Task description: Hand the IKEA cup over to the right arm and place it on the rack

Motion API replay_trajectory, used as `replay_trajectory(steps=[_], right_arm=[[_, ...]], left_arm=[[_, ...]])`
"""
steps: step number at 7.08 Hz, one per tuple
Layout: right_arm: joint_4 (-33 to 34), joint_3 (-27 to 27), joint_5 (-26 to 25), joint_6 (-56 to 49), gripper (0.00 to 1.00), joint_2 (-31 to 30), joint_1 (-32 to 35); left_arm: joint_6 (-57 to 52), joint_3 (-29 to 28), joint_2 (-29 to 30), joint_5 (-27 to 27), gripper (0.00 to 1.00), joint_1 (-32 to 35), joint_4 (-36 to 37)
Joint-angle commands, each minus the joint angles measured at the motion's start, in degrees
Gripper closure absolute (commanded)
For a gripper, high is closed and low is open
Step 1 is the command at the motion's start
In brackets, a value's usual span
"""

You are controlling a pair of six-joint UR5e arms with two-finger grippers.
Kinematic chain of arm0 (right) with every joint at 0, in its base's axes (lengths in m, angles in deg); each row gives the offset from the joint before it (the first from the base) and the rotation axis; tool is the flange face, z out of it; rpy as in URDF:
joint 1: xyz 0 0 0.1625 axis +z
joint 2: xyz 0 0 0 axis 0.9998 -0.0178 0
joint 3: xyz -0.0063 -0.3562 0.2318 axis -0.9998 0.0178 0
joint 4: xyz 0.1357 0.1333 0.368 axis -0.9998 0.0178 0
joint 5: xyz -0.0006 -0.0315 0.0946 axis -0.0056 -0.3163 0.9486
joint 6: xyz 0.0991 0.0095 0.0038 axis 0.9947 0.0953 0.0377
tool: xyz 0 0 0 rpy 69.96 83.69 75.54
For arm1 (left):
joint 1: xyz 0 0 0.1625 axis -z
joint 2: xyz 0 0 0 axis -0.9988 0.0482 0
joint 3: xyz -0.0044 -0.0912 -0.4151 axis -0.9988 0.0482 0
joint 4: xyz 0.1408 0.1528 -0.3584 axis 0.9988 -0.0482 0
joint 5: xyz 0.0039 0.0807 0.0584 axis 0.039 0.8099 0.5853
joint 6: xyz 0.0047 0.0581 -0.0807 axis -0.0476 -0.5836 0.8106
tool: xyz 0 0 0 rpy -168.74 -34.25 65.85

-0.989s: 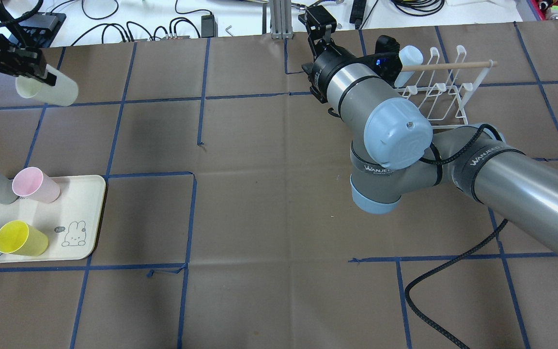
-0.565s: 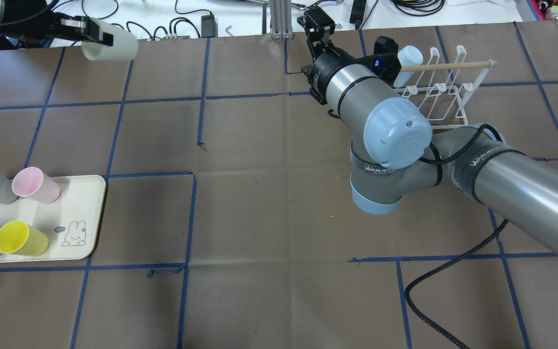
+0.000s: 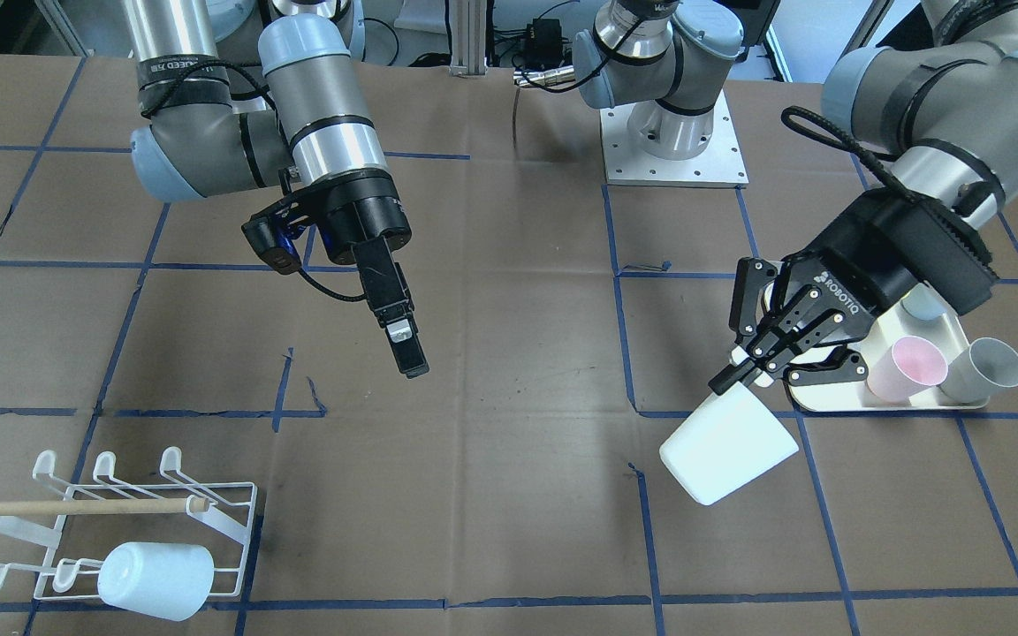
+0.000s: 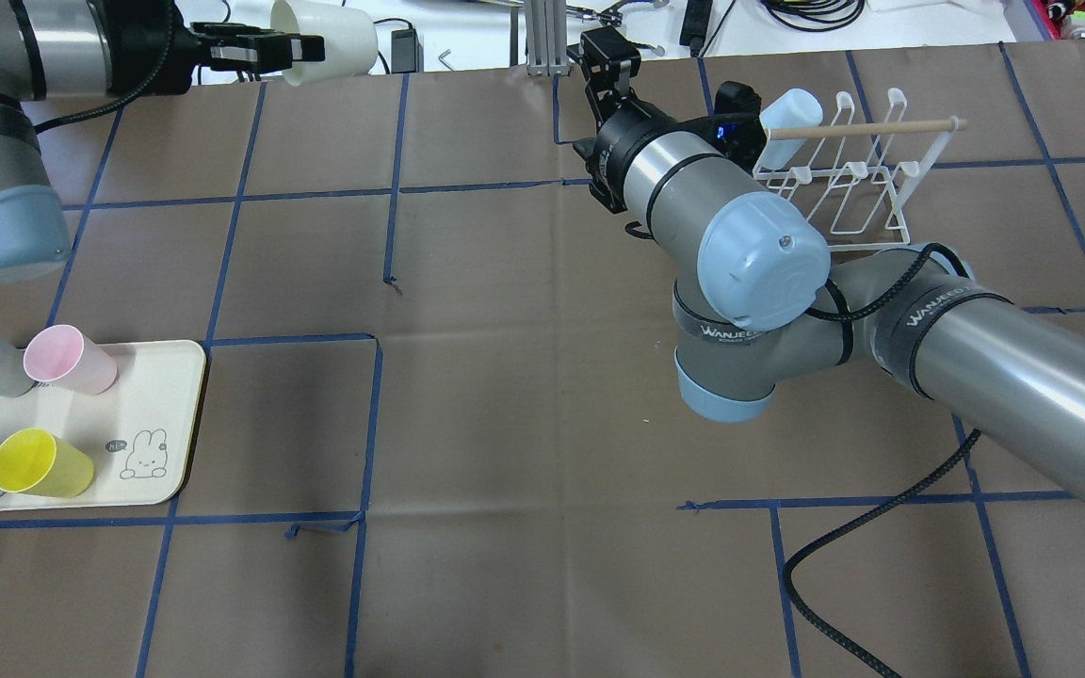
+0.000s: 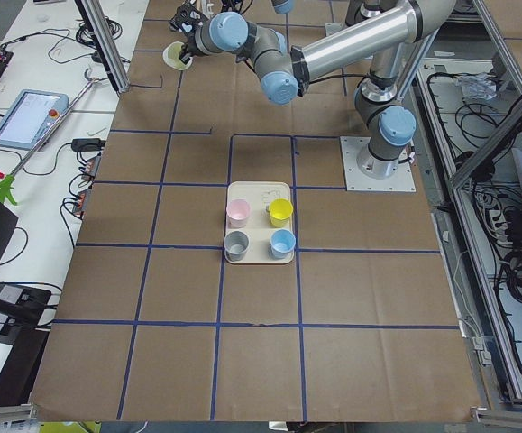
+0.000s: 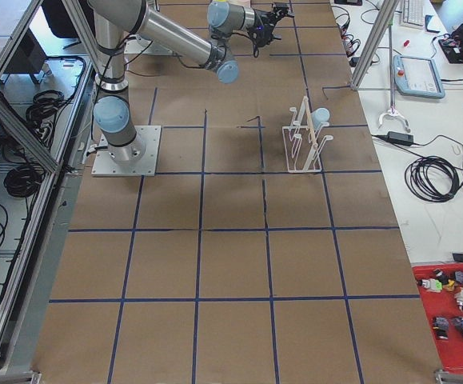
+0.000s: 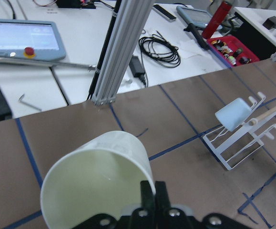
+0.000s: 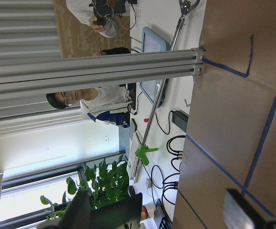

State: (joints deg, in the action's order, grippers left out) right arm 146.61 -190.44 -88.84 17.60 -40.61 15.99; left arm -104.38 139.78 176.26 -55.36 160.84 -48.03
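Past the rack (image 4: pixel 867 127), the brown table (image 4: pixel 505 424) (blue-taped) meets white benches (image 4: pixel 467 38).

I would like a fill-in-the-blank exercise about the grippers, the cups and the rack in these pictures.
1. The left gripper grips the white cup, while the open right gripper holds ___.
2. The tray holds ___ cups.
3. The cup on the rack is pale ___; the rack carries no other cup.

Missing words: nothing; four; blue.
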Motion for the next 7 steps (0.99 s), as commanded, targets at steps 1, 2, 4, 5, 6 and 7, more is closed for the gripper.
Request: replay_trajectory(steps=[1,2,4,5,6,7], right_arm=[[-2.1,0.2,4.1,4.1,0.01,-0.1,0.4],[-2.0,0.4,4.2,4.1,0.00,0.0,0.6],[-2.8,1.3,4.3,4.1,0.00,0.0,0.7],[-3.2,1.6,4.4,4.4,0.00,0.6,0.8],[-3.1,1.6,4.4,4.5,0.00,1.5,1.8],[-3.2,1.5,4.3,4.5,0.00,1.5,2.2]], left_arm=[[-0.8,5.9,0.4,-7.1,0.96,0.5,11.0],[-0.9,9.9,-0.5,-8.9,0.96,0.6,15.7],[-0.9,17.3,-0.1,-11.1,0.96,1.8,28.0],[-1.0,18.0,0.0,-11.1,0.96,2.5,29.3],[-1.0,18.5,0.2,-10.9,0.96,4.7,31.5],[-0.4,19.9,0.3,-10.9,0.96,5.0,34.2]])
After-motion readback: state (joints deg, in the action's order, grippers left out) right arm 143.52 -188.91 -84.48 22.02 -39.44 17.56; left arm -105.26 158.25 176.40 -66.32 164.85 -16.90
